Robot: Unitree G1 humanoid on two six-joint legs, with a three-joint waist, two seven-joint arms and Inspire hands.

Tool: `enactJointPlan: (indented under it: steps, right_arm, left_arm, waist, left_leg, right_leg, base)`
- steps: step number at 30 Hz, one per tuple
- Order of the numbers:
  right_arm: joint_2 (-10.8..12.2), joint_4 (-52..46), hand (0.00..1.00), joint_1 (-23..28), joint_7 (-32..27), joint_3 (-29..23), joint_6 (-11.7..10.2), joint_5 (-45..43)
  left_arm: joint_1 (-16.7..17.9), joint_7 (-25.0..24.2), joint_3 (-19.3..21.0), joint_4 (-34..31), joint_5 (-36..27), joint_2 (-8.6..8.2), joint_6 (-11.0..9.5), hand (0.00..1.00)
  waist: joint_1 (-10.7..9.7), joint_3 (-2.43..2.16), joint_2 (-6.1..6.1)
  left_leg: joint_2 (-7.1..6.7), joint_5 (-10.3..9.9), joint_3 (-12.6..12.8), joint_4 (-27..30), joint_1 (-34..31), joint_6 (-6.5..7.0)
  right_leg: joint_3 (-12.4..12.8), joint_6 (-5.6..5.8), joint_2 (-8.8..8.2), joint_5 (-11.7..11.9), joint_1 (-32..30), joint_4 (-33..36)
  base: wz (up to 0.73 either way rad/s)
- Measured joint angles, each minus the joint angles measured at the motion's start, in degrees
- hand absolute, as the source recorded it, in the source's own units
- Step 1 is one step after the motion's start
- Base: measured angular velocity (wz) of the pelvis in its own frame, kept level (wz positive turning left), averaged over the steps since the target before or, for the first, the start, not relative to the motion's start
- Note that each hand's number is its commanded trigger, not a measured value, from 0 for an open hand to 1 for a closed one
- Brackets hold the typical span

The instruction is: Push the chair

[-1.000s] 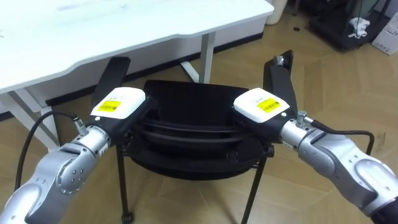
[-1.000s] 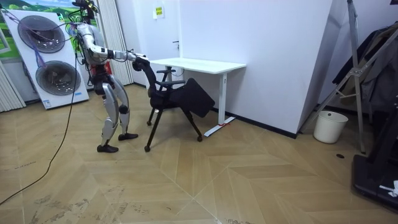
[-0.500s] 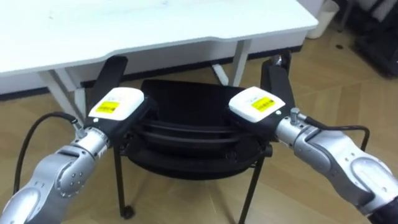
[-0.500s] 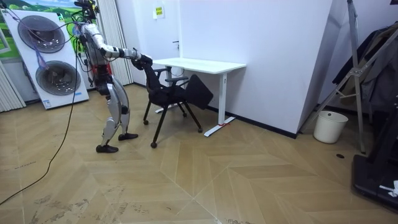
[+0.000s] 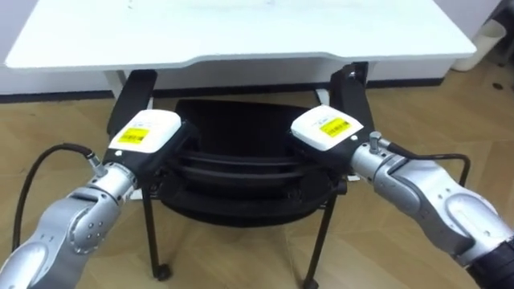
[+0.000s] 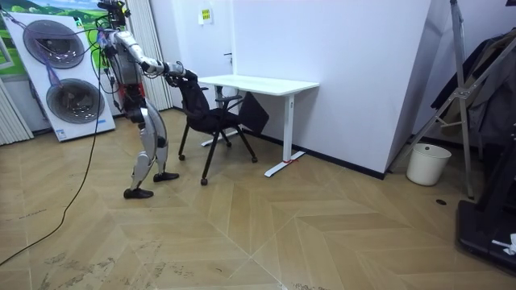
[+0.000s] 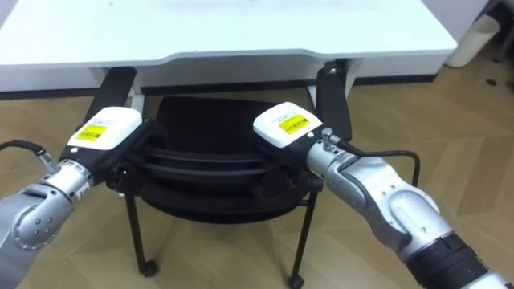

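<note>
Since a second ago the chair (image 5: 241,189) has turned square to the desk (image 5: 241,32), which still lies beyond the front of the seat (image 5: 241,124). Nearest, the left hand (image 5: 151,143) and right hand (image 5: 325,135) rest on the two ends of the backrest (image 5: 241,164), level with each other. Their dark fingers merge with the black rim, so I cannot tell whether they curl round it or press flat. The chair lies straight ahead of both hands, equally near to each, its width running across the push. Farther on, the armrests (image 5: 135,92) reach up to just below the desk edge. Any further push likely depends on them clearing it.
</note>
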Motion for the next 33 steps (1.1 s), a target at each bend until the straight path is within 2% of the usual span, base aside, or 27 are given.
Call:
enactJointPlan:
  steps: [2,3,4,5,6,7,8,9,11,12,14,15,16,17,18,19,20,21,22,24,29,31,32,33]
  right_arm:
    - [0.1,0.16,1.0,0.0,0.05,0.04,-0.12,0.12]
    - [0.42,0.51,1.0,0.02,0.0,0.27,-0.18,0.19]
    - [0.65,0.86,1.0,0.05,-0.13,0.72,-0.33,0.21]
    - [0.83,1.2,1.0,0.07,-0.28,0.89,-0.59,0.21]
    - [1.5,2.12,1.0,0.21,-0.5,0.9,-1.19,0.17]
    - [1.89,3.26,1.0,0.28,-0.95,1.14,-2.03,0.15]
    - [2.17,3.87,1.0,0.32,-1.51,1.32,-2.31,0.15]
    - [3.19,4.75,1.0,0.35,-1.99,1.43,-2.36,-0.14]
    - [4.22,5.83,1.0,0.45,-2.9,1.82,-2.37,-0.65]
    - [4.38,6.07,1.0,0.5,-2.93,1.85,-2.48,-0.82]
    - [4.49,6.41,1.0,0.48,-2.89,2.17,-2.86,-1.14]
    - [4.6,6.83,1.0,0.44,-3.01,3.02,-2.86,-1.26]
    - [4.93,7.17,1.0,0.39,-3.14,3.43,-2.87,-1.28]
    - [5.14,7.3,1.0,0.4,-3.21,3.43,-2.9,-1.32]
    - [5.24,7.39,1.0,0.47,-3.15,3.43,-2.98,-1.48]
    - [5.3,7.51,1.0,0.5,-3.15,3.4,-3.27,-1.83]
    - [5.29,7.53,1.0,0.32,-3.28,3.31,-3.4,-1.89]
    - [5.34,7.87,1.0,-0.16,-3.77,3.3,-3.46,-2.22]
    - [5.35,7.97,1.0,-0.6,-3.91,3.3,-3.4,-2.45]
    - [5.28,7.93,1.0,-0.95,-3.88,3.28,-3.41,-2.53]
    - [5.33,7.2,1.0,-0.97,-3.73,2.82,-3.39,-2.89]
    - [5.45,7.23,1.0,-0.97,-3.86,1.84,-3.53,-2.9]
    - [5.47,7.29,1.0,-0.97,-3.63,1.63,-3.54,-2.9]
    - [5.47,7.98,1.0,-0.96,-3.32,1.46,-3.81,-2.79]
  left_arm:
    - [0.02,0.11,0.28,-0.61,0.14,-0.01,-0.14,1.0]
    - [0.51,0.12,0.25,-0.93,0.14,0.35,-0.15,1.0]
    - [1.34,0.27,0.44,-1.49,0.16,0.68,-0.16,1.0]
    - [1.87,0.32,0.62,-1.58,0.2,0.72,-0.27,1.0]
    - [2.68,0.39,1.09,-1.56,0.52,0.64,-0.76,1.0]
    - [3.3,0.38,1.27,-1.52,0.67,0.52,-0.81,1.0]
    - [3.4,0.38,1.26,-1.36,0.68,0.67,-0.89,1.0]
    - [3.53,0.45,1.56,-0.53,0.63,0.84,-1.4,1.0]
    - [3.65,0.96,1.63,0.7,0.53,0.6,-1.69,1.0]
    - [3.8,1.04,1.56,1.29,0.51,0.35,-1.79,1.0]
    - [4.67,1.36,1.76,1.49,0.5,-0.21,-1.76,1.0]
    - [5.68,1.7,2.05,1.45,0.55,-0.37,-1.85,1.0]
    - [6.41,1.79,2.48,1.31,0.55,-0.3,-2.11,1.0]
    - [6.55,1.81,2.53,1.36,0.56,-0.3,-2.13,1.0]
    - [6.7,1.93,2.56,1.7,0.58,-0.63,-2.12,1.0]
    - [7.22,2.16,2.75,1.79,0.74,-0.77,-2.15,1.0]
    - [7.35,2.47,2.94,1.71,0.88,-0.75,-2.27,1.0]
    - [7.33,3.2,3.04,1.7,1.02,-0.74,-2.4,1.0]
    - [7.23,3.82,2.96,1.73,1.17,-0.86,-2.38,1.0]
    - [7.26,4.51,2.91,1.48,1.34,-0.9,-2.27,1.0]
    - [7.37,4.98,3.27,0.47,2.02,-0.83,-2.07,1.0]
    - [6.4,5.66,3.47,1.07,2.77,-0.88,-2.92,1.0]
    - [5.93,5.86,3.39,1.67,3.12,-1.03,-3.38,1.0]
    - [5.03,6.13,3.12,3.03,3.68,-1.44,-4.21,1.0]
  waist:
    - [0.64,0.05,-0.22]
    - [1.42,0.1,-0.42]
    - [1.55,0.2,-0.64]
    - [1.68,0.18,-0.61]
    - [1.76,0.24,-0.11]
    - [2.5,0.43,0.74]
    - [2.86,0.37,1.22]
    - [3.43,0.84,2.57]
    - [4.09,0.69,3.26]
    - [4.37,0.95,4.77]
    - [4.77,0.83,5.96]
    - [4.8,0.8,6.42]
    - [4.75,0.7,6.52]
    - [4.63,0.77,6.59]
    - [4.12,0.55,6.59]
    - [3.61,-0.13,7.1]
    - [3.39,-0.14,7.18]
    - [2.87,-0.21,7.4]
    - [2.69,-0.21,7.42]
    - [2.26,-0.2,7.35]
    - [1.26,-0.26,6.9]
    - [-0.5,-0.07,5.92]
    - [-0.51,-0.13,5.57]
    - [-0.62,-0.12,5.43]
  left_leg:
    - [-0.01,-0.2,0.29,0.1,0.39,0.28]
    - [0.11,-0.45,0.95,0.03,1.0,0.53]
    - [0.15,-0.9,1.16,0.0,1.95,0.78]
    - [0.1,-1.17,1.09,0.12,2.48,0.91]
    - [0.4,-1.93,1.24,0.6,3.64,1.13]
    - [1.47,-2.69,2.0,1.05,4.79,1.21]
    - [2.15,-3.14,2.31,1.11,5.42,1.24]
    - [2.99,-4.09,2.42,0.95,6.64,1.58]
    - [3.88,-4.56,2.9,0.26,8.28,1.63]
    - [4.68,-5.13,3.35,0.26,9.28,1.47]
    - [5.9,-5.92,3.89,0.24,10.8,1.21]
    - [6.6,-6.4,4.08,-0.12,12.04,0.75]
    - [7.04,-7.1,3.97,-0.15,12.81,0.23]
    - [7.07,-7.48,3.74,-0.05,13.23,-0.06]
    - [7.25,-8.66,2.74,0.85,13.98,-0.8]
    - [8.22,-9.63,2.22,2.2,14.01,-2.2]
    - [8.76,-9.93,1.91,2.49,13.97,-2.64]
    - [9.38,-10.14,1.35,2.28,14.08,-3.45]
    - [10.26,-9.99,1.19,1.13,14.45,-4.07]
    - [11.25,-9.52,1.09,-1.28,15.67,-4.81]
    - [14.23,-9.69,3.34,-4.94,19.17,-6.15]
    - [15.88,-10.05,7.11,-1.8,18.66,-6.75]
    - [16.21,-10.05,8.46,0.01,18.28,-6.75]
    - [17.64,-10.04,10.34,5.0,17.38,-6.76]
  right_leg:
    - [0.37,0.04,-0.56,0.02,-0.53,1.83]
    - [1.15,0.6,-1.42,0.32,-1.94,5.48]
    - [1.33,2.01,-2.61,1.14,-3.61,10.45]
    - [1.62,2.54,-3.24,1.97,-4.55,13.23]
    - [2.03,2.6,-4.26,4.5,-6.12,18.51]
    - [2.54,2.25,-4.87,7.82,-7.5,22.58]
    - [2.8,2.19,-4.81,9.42,-8.1,24.01]
    - [2.88,2.12,-4.81,11.97,-9.02,26.44]
    - [1.83,2.09,-6.07,10.77,-11.26,29.2]
    - [1.65,1.73,-6.59,9.52,-13.5,28.76]
    - [2.17,1.4,-6.53,8.89,-17.67,24.42]
    - [1.75,1.27,-6.34,9.23,-19.24,18.0]
    - [1.78,1.13,-5.43,11.16,-19.63,9.65]
    - [1.61,1.06,-5.28,12.49,-19.6,5.51]
    - [1.62,0.3,-5.06,16.76,-18.89,0.2]
    - [1.79,-0.37,-3.27,19.19,-17.76,-1.18]
    - [2.09,-0.7,-2.33,20.0,-17.53,-1.54]
    - [1.55,-2.1,-0.89,20.47,-16.98,-2.35]
    - [1.22,-3.03,0.37,20.61,-16.62,-3.2]
    - [0.91,-4.11,1.65,21.1,-15.67,-4.89]
    - [1.62,-5.13,4.65,19.48,-14.81,-5.86]
    - [1.42,-5.75,5.19,17.73,-14.67,-4.4]
    - [1.51,-5.9,5.17,17.13,-14.66,-3.77]
    - [1.47,-6.12,5.43,15.93,-14.04,-2.88]
  base:
    - [-0.04]
    - [-0.21]
    - [-0.2]
    - [-0.13]
    - [-0.27]
    - [-0.37]
    - [-0.48]
    - [-0.41]
    - [-0.32]
    - [-0.23]
    - [-0.18]
    - [-0.07]
    - [0.0]
    - [0.19]
    - [0.35]
    - [0.33]
    - [0.25]
    - [0.1]
    - [0.05]
    - [-0.06]
    - [-0.21]
    - [0.0]
    - [0.0]
    - [-0.15]
